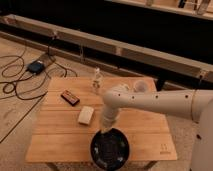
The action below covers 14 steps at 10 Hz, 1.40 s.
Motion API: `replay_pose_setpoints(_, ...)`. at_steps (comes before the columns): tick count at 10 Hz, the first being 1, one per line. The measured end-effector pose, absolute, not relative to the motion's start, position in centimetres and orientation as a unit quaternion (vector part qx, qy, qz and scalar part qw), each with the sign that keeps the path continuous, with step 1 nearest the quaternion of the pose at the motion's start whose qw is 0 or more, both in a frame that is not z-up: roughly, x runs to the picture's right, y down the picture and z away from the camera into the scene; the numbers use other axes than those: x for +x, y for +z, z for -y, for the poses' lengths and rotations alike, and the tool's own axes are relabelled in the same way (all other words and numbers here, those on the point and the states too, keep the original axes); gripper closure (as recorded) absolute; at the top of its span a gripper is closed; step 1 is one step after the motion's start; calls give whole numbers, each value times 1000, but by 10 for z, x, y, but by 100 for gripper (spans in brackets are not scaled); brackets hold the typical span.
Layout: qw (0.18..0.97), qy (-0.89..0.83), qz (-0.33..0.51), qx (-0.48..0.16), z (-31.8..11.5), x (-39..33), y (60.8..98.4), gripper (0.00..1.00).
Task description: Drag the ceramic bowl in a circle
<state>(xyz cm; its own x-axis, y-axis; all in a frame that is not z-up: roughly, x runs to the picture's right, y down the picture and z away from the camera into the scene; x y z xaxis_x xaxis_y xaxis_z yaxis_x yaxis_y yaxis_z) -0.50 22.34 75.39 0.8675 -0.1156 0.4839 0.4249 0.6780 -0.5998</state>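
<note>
The arm reaches in from the right and bends down, so the tool [104, 132] sits at the far rim of the ceramic bowl [111, 151]. The tool meets the rim from above. The wrist hides the contact, so I cannot tell whether it is clamped on the rim or only resting against it.

The bowl lies directly below and just in front of the tool, at the near edge of the desk [55, 145]. It may even hang a little over that edge.

To the tool's left and slightly behind it is a pale block [86, 115], which is near but clear of the bowl. Further back on the left is a small dark bar [70, 97]. A little bottle [97, 80] stands well behind the tool, and a white cup [141, 86] peeks out behind the arm on the right.

I judge the drag to be under way, with the bowl at the nearest part of its loop. The next move should curve the bowl sideways and then back toward the middle of the desk, away from the edge. It should keep a firm grip on the rim so the glossy bowl does not slip free. The arc also has to pass inside the pale block rather than sweeping it along.
</note>
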Motion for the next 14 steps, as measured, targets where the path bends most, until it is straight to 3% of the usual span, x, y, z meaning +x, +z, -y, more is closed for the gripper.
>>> replay_pose_setpoints(7,910,-108,145,-374,-211,80,756,98)
replay_pose_setpoints(14,904,-163,104,-382,-149,117,790,98)
